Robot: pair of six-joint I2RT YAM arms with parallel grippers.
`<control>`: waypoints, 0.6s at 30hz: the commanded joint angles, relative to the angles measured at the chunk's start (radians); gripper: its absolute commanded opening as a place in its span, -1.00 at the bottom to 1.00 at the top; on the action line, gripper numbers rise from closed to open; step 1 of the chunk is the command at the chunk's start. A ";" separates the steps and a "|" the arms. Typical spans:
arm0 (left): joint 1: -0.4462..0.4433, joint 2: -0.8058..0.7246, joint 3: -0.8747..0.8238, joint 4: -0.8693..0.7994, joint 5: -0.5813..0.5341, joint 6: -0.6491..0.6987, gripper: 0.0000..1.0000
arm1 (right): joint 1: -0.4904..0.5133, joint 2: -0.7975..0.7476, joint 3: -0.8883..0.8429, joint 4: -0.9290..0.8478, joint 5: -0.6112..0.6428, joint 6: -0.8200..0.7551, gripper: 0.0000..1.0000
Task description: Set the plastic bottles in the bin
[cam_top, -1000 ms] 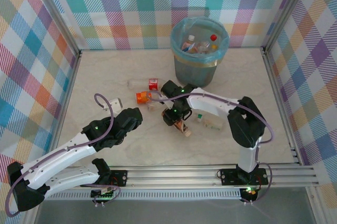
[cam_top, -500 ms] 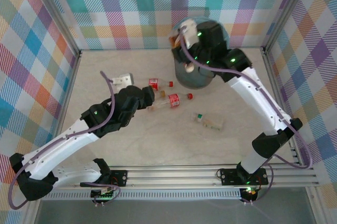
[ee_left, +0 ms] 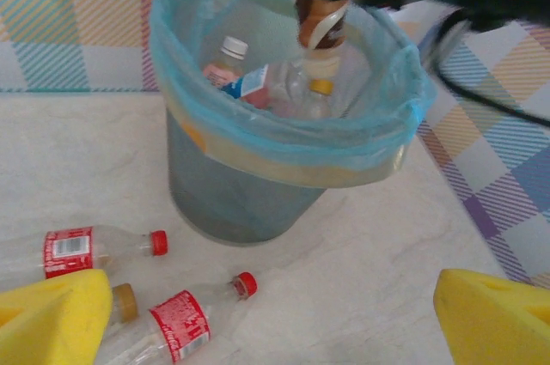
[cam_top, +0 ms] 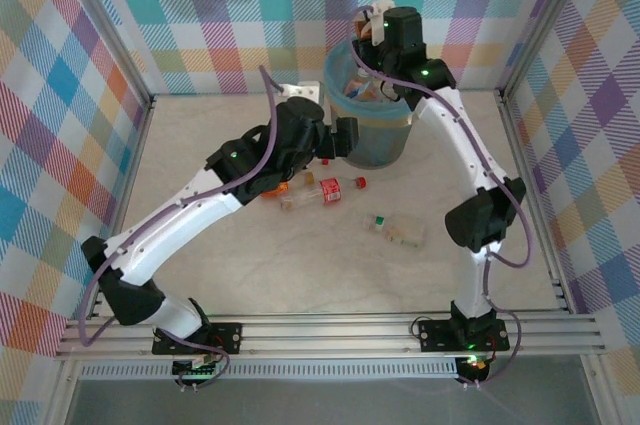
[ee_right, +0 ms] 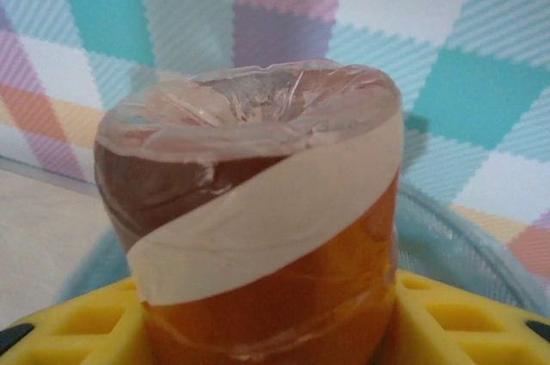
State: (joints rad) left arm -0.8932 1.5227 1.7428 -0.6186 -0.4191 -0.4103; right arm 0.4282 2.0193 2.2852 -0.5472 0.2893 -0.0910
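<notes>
My right gripper (cam_top: 375, 31) hangs over the far rim of the bin (cam_top: 385, 140), shut on an orange and brown bottle (ee_right: 266, 236) with a cream band. That bottle (ee_left: 324, 26) hangs above the blue-lined bin (ee_left: 249, 185), which holds several bottles (ee_left: 258, 82). My left gripper (cam_top: 348, 135) is by the bin's left side, open, with its yellow fingers (ee_left: 51, 322) wide apart and nothing between them. On the table lie two clear red-labelled bottles (ee_left: 86, 249) (ee_left: 185, 322). A clear bottle with a green cap (cam_top: 396, 231) lies further right.
A brown-capped bottle (ee_left: 125, 301) lies half hidden behind my left finger. Checked walls and metal frame posts (cam_top: 505, 95) close the table in on three sides. Bare tabletop (cam_top: 300, 275) stretches between the bottles and the arm bases.
The right arm lifted the orange and brown bottle from the table's middle up over the bin. The left arm stretched forward from the near left to the bin's side, still open.
</notes>
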 commanded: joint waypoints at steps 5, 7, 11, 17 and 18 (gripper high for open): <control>0.014 0.018 0.031 -0.056 0.055 -0.028 0.92 | -0.070 0.060 0.049 -0.076 0.102 0.110 0.16; 0.014 0.010 0.012 -0.057 0.053 -0.040 0.92 | -0.081 0.073 0.048 -0.084 0.096 0.124 0.20; 0.014 -0.005 -0.026 -0.053 0.050 -0.055 0.92 | -0.090 0.090 0.047 -0.097 0.104 0.131 0.25; 0.013 -0.007 -0.046 -0.054 0.052 -0.065 0.92 | -0.097 0.120 0.048 -0.077 0.131 0.111 0.24; 0.014 -0.007 -0.048 -0.055 0.052 -0.065 0.92 | -0.099 0.125 0.052 -0.080 0.128 0.109 0.24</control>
State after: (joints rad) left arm -0.8928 1.5452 1.6993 -0.6601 -0.3744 -0.4599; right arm 0.3275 2.1178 2.3039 -0.6342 0.3969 0.0151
